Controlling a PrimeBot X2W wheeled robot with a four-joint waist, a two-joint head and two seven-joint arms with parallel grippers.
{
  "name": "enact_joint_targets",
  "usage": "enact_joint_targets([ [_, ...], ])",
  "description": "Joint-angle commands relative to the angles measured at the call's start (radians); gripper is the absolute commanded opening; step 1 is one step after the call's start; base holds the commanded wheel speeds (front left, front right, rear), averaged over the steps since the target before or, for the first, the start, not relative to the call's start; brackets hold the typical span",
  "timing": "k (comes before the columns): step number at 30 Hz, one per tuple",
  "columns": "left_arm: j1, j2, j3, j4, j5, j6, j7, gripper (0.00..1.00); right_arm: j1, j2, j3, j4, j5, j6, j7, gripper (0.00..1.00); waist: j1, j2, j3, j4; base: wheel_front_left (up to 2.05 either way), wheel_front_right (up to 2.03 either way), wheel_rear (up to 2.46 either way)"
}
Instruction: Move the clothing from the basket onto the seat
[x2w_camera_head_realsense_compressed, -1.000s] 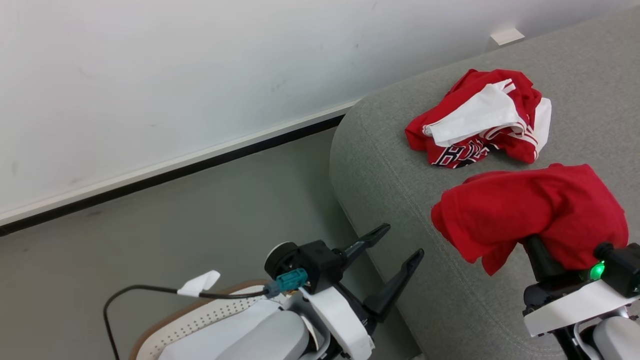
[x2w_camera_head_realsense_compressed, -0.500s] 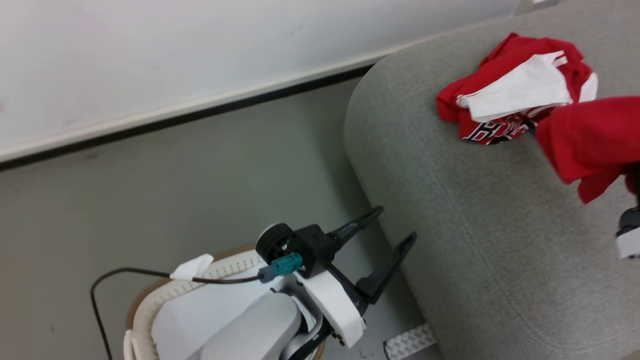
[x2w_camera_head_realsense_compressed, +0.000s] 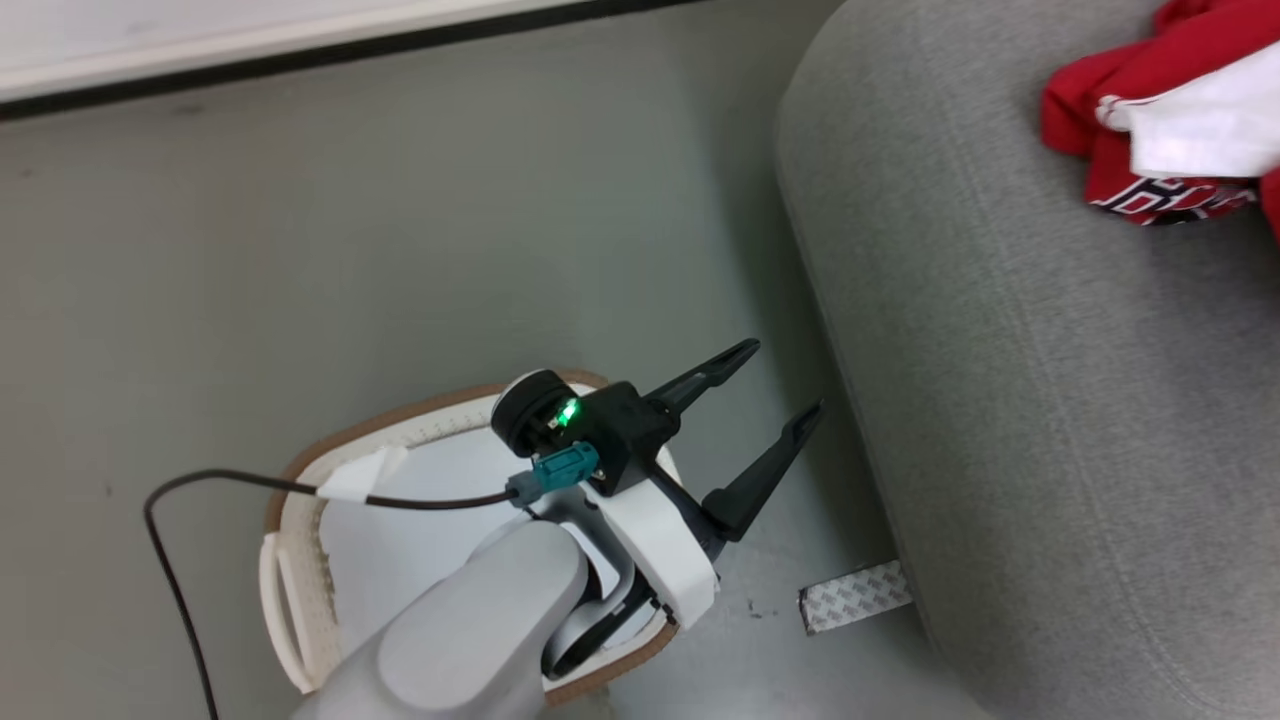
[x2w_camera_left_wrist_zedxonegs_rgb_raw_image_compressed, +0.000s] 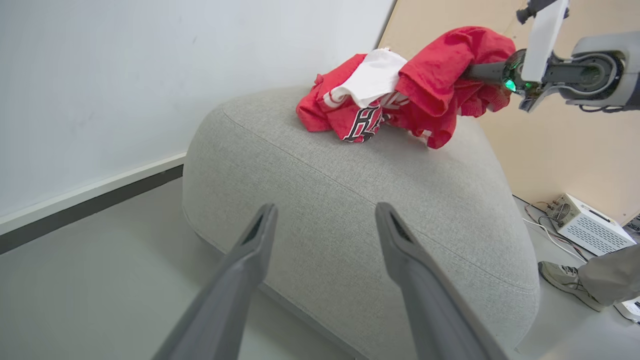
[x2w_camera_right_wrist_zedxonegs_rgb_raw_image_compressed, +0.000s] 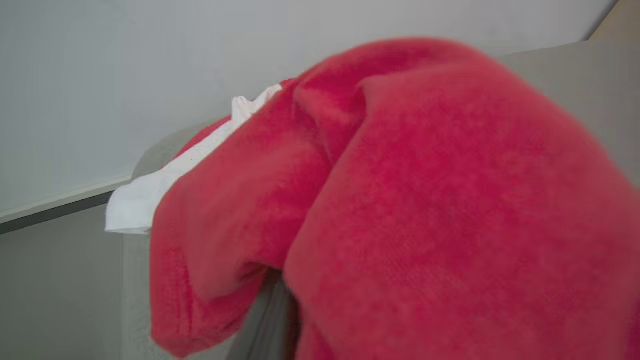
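1. L gripper (x2w_camera_head_realsense_compressed: 788, 375): jaws wide apart, nothing btwn them. We find it above the floor (x2w_camera_head_realsense_compressed: 400, 200), btwn basket (x2w_camera_head_realsense_compressed: 290, 560) and seat (x2w_camera_head_realsense_compressed: 1050, 400), fingers aimed at the seat's side. In the L wrist view both fingers frame the seat's near edge.

2. R gripper (x2w_camera_left_wrist_zedxonegs_rgb_raw_image_compressed: 487, 71): closed on the red garment (x2w_camera_left_wrist_zedxonegs_rgb_raw_image_compressed: 440, 65). The cloth drapes over the fingers and hides the tips. In the R wrist view one finger (x2w_camera_right_wrist_zedxonegs_rgb_raw_image_compressed: 270, 320) shows below the fabric. The garment hangs over the seat top, next to the jersey (x2w_camera_left_wrist_zedxonegs_rgb_raw_image_compressed: 350, 110). We cannot tell whether the two touch.

3. Jersey: crumpled on the seat top near the wall end, red w/ white panel and dark lettering. It also shows at the upper right of the head view.

4. Basket: on the floor near the seat, partly under the L forearm. A white liner (x2w_camera_head_realsense_compressed: 400, 540) lies inside.

5. Misc.: black cable (x2w_camera_head_realsense_compressed: 200, 485) runs over the basket rim. A tape strip (x2w_camera_head_realsense_compressed: 855, 597) lies on the floor at the seat's base. A person's shoe (x2w_camera_left_wrist_zedxonegs_rgb_raw_image_compressed: 560, 280) and a white box (x2w_camera_left_wrist_zedxonegs_rgb_raw_image_compressed: 585, 227) sit beyond the seat.
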Motion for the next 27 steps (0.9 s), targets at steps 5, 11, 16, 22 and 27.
enact_joint_targets([
  [5, -0.026, 0.004, 0.004, -0.003, 0.016, 0.007, -0.001, 1.00, -0.076, -0.043, 0.043, 0.103, 0.066, -0.002, 0.157, 0.00, -0.0003, 0.0000, 0.066, 0.047, 0.00, 0.00, 0.00],
  [11, -0.023, 0.003, 0.006, 0.007, 0.011, 0.014, -0.013, 1.00, -0.137, -0.043, 0.075, 0.185, 0.094, -0.002, 0.263, 0.69, -0.0003, 0.0000, 0.076, 0.061, 0.00, 0.00, 0.00],
  [16, -0.008, 0.000, 0.011, 0.023, -0.004, 0.014, -0.024, 1.00, -0.138, -0.032, 0.102, 0.208, 0.101, -0.002, 0.274, 1.00, -0.0003, 0.0000, 0.037, 0.060, 0.00, 0.00, 0.00],
  [22, 0.023, -0.008, 0.019, 0.043, -0.021, 0.010, -0.035, 1.00, -0.113, -0.043, 0.148, 0.208, 0.089, -0.002, 0.295, 1.00, -0.0003, 0.0000, -0.060, 0.051, 0.00, 0.00, 0.00],
  [27, 0.073, -0.015, 0.034, 0.059, -0.044, 0.010, -0.042, 1.00, -0.080, -0.073, 0.191, 0.155, 0.087, -0.002, 0.316, 1.00, -0.0003, 0.0000, -0.170, 0.047, 0.00, 0.00, 0.00],
])
